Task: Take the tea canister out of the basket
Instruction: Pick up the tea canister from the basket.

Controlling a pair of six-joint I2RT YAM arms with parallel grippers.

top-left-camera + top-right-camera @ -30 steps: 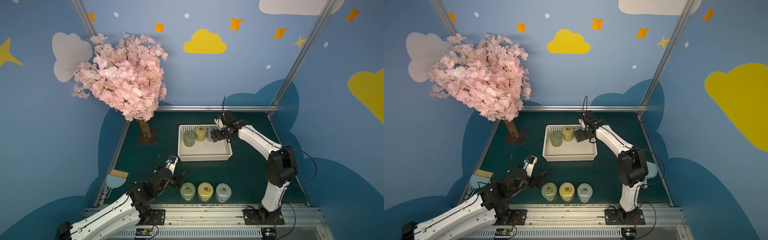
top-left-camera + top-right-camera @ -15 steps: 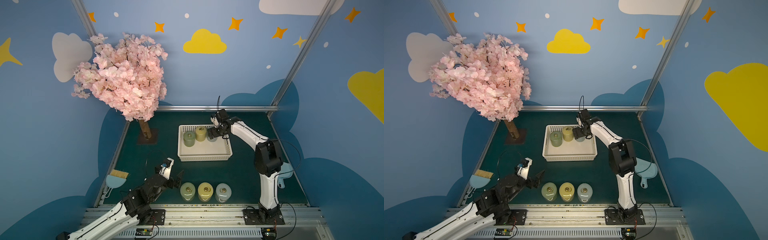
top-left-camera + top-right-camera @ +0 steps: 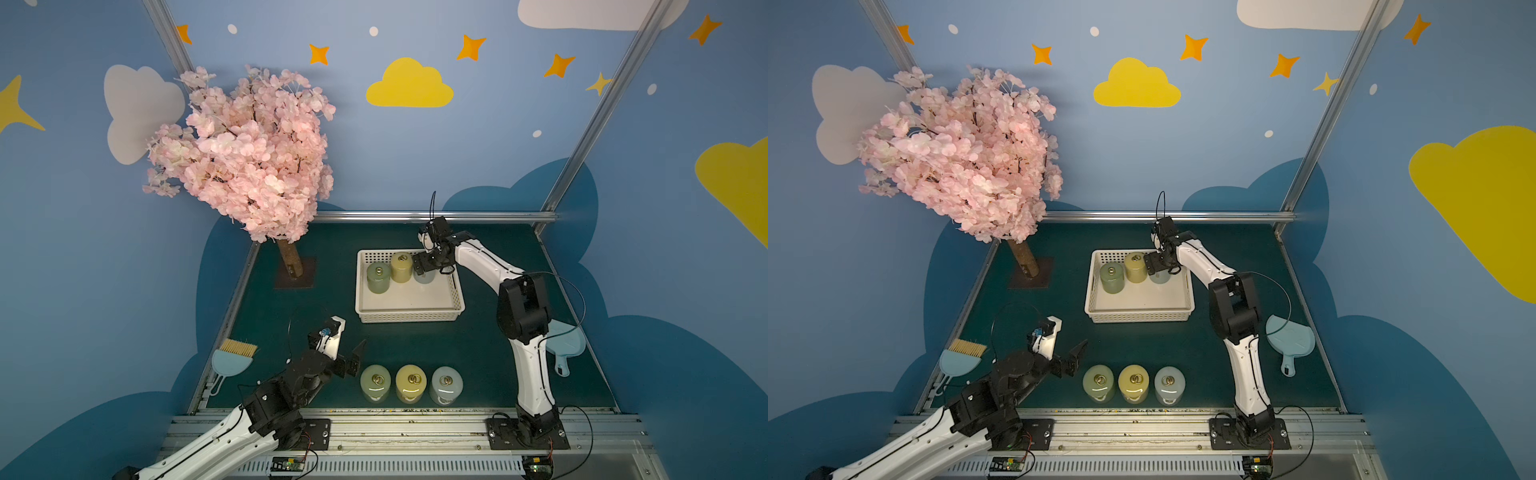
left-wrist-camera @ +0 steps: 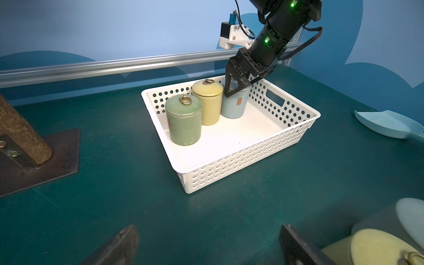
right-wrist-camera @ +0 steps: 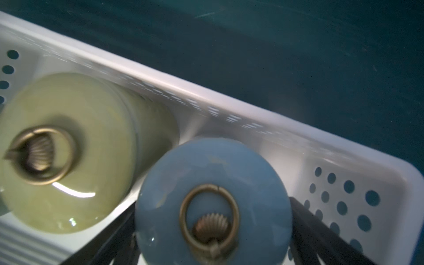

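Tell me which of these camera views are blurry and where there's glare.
Right wrist view: motion blur smears the basket wall and the yellow canister in the basket, whose lid carries a glare streak; the blue canister is less smeared. Left wrist view: sharp at mid-distance, but the yellow canister outside the basket is out of focus. Both top views: sharp throughout.

The left arm (image 3: 199, 451) and right arm (image 3: 484, 257) wore white shells, black joints, looping black cables (image 3: 577, 299); green lights (image 4: 266, 40) dotted the wrist of the right hand (image 4: 237, 89).
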